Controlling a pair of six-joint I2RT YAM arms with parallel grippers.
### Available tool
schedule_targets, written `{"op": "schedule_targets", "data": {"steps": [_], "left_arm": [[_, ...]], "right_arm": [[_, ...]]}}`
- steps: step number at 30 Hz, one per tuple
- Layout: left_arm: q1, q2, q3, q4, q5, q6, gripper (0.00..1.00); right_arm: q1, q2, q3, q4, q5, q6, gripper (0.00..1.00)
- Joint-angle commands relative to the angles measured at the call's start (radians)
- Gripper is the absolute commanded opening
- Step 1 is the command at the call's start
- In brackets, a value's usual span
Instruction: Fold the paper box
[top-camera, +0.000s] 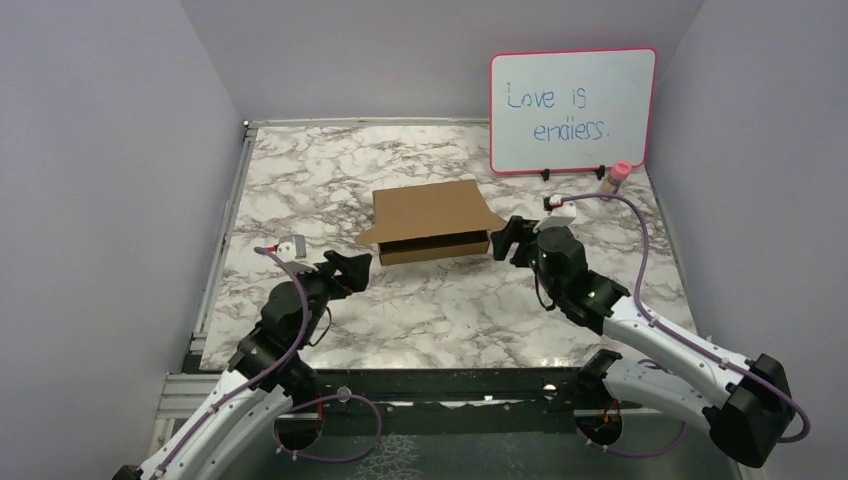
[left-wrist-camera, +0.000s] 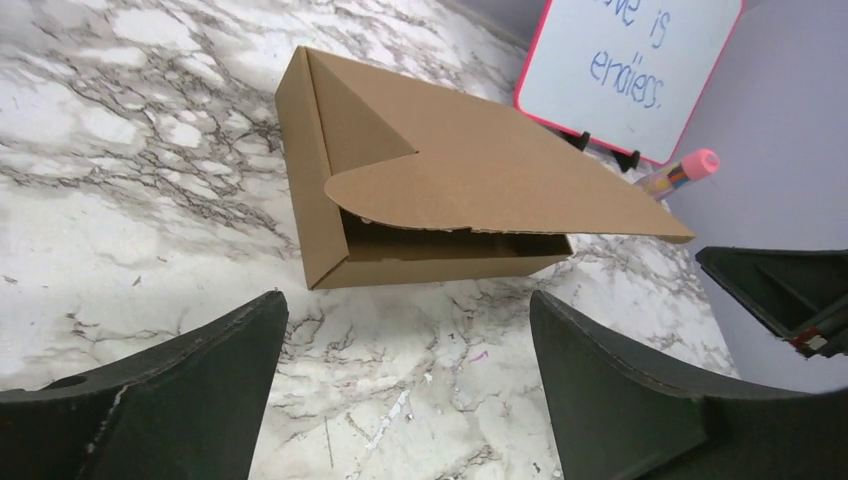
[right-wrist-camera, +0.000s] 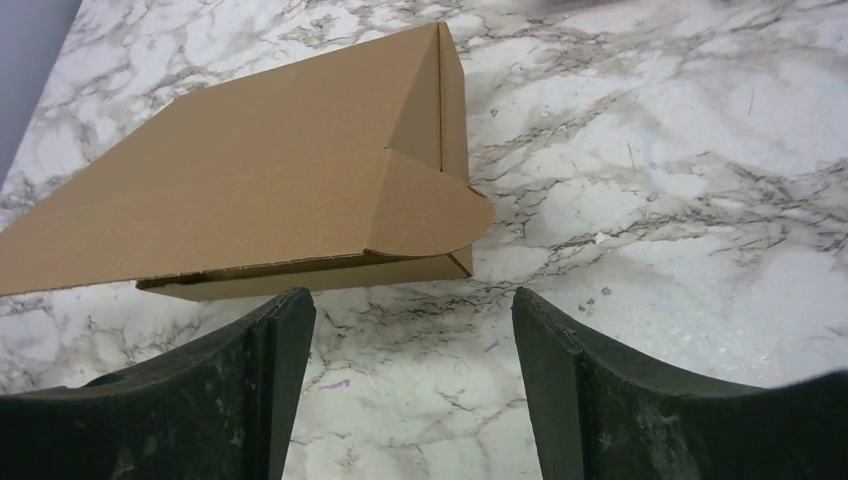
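The paper box (top-camera: 430, 220) is a shallow brown cardboard mailer lying in the middle of the marble table, its lid down but slightly ajar along the near side, with a rounded ear flap sticking out at each front corner. My left gripper (top-camera: 362, 268) stands open just off the box's front left corner, touching nothing. In the left wrist view the box (left-wrist-camera: 450, 190) lies ahead of the open gripper (left-wrist-camera: 408, 300). My right gripper (top-camera: 506, 240) is open beside the front right corner. In the right wrist view the box (right-wrist-camera: 260, 190) sits just beyond the empty gripper (right-wrist-camera: 412, 298).
A pink-framed whiteboard (top-camera: 572, 110) with blue writing stands at the back right, with a pink-capped marker (top-camera: 617, 177) at its foot. Purple walls close in the table on the left, back and right.
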Motion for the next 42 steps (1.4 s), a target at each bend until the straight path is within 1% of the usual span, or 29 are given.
{"op": "schedule_targets", "data": {"steps": [1, 3, 5, 7, 9, 12, 15, 18, 20, 24, 26, 29, 31, 33, 37, 42], "left_arm": [[0.002, -0.069, 0.094, -0.164, -0.032, 0.025, 0.93], [0.002, -0.043, 0.106, -0.143, -0.034, 0.042, 0.93], [0.003, 0.011, 0.108, -0.107, -0.026, 0.042, 0.93], [0.003, 0.078, 0.12, -0.07, -0.028, 0.043, 0.93], [0.003, 0.155, 0.162, -0.06, -0.044, 0.057, 0.93], [0.004, 0.271, 0.246, -0.065, -0.061, 0.118, 0.93], [0.017, 0.382, 0.317, -0.06, -0.084, 0.164, 0.95], [0.057, 0.463, 0.35, -0.004, -0.048, 0.204, 0.95], [0.118, 0.529, 0.368, 0.034, 0.02, 0.213, 0.95], [0.273, 0.643, 0.389, 0.097, 0.24, 0.172, 0.95], [0.301, 0.673, 0.373, 0.122, 0.294, 0.149, 0.93], [0.304, 0.687, 0.333, 0.19, 0.322, 0.122, 0.91], [0.304, 0.695, 0.3, 0.213, 0.322, 0.109, 0.9], [0.303, 0.706, 0.276, 0.229, 0.358, 0.099, 0.89], [0.302, 0.73, 0.224, 0.263, 0.389, 0.07, 0.84], [0.304, 0.755, 0.162, 0.307, 0.393, 0.049, 0.77]], "right_arm": [[-0.001, -0.048, 0.02, -0.064, -0.019, -0.111, 0.82], [-0.003, -0.034, 0.052, -0.061, -0.027, -0.147, 0.9], [-0.007, 0.002, 0.09, -0.06, -0.04, -0.18, 0.92], [-0.017, 0.044, 0.133, -0.064, -0.059, -0.206, 0.93], [-0.03, 0.076, 0.176, -0.06, -0.076, -0.225, 0.93], [-0.061, 0.117, 0.233, -0.041, -0.13, -0.24, 0.94], [-0.089, 0.187, 0.326, -0.067, -0.181, -0.256, 0.94], [-0.145, 0.263, 0.378, -0.08, -0.242, -0.253, 0.95], [-0.2, 0.303, 0.394, -0.079, -0.317, -0.233, 0.95], [-0.244, 0.349, 0.384, -0.044, -0.387, -0.219, 0.94], [-0.246, 0.366, 0.373, -0.033, -0.409, -0.218, 0.94], [-0.247, 0.383, 0.336, -0.013, -0.43, -0.21, 0.93], [-0.246, 0.389, 0.296, 0.018, -0.44, -0.199, 0.93], [-0.247, 0.395, 0.26, 0.042, -0.442, -0.193, 0.92], [-0.246, 0.407, 0.204, 0.066, -0.483, -0.176, 0.89], [-0.246, 0.408, 0.131, 0.125, -0.513, -0.156, 0.85]]}}
